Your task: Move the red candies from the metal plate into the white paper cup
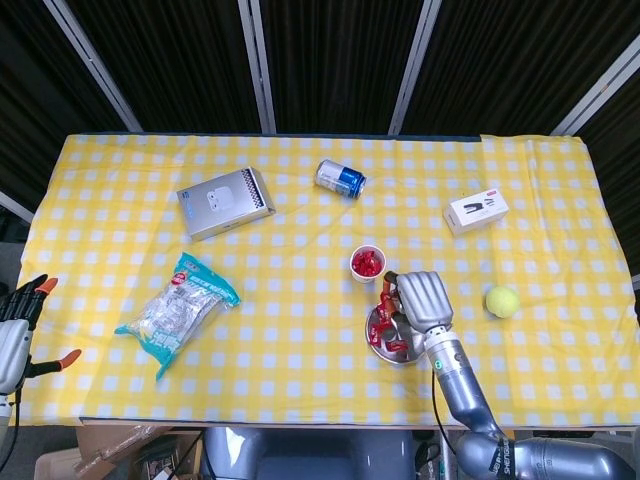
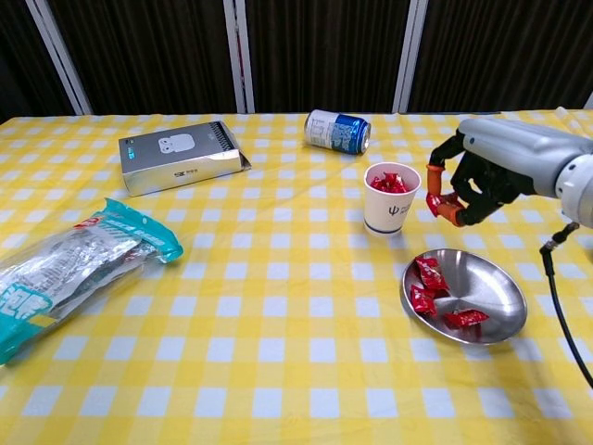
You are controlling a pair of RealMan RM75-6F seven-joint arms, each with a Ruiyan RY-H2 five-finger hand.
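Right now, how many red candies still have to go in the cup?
Some red candies already sit in the white paper cup. The right hand, raised beside the cup, pinches one red candy, not yet dropped. Three red candies are still on the round metal plate. The left hand holds nothing.

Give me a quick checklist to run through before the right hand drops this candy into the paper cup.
1. Candy held: the right hand pinches a red candy in its fingertips. Ok.
2. Hand over the cup: the hand is raised beside the white paper cup, toward the right, not above its mouth. Not ok.
3. Cup upright and open: it stands upright with candies already inside. Ok.
4. Room in the cup: fill level is hard to judge. Cannot tell.
5. Work left: several red candies remain on the metal plate. Ok.
6. Left hand out of the way: it is raised at the left table edge. Ok.
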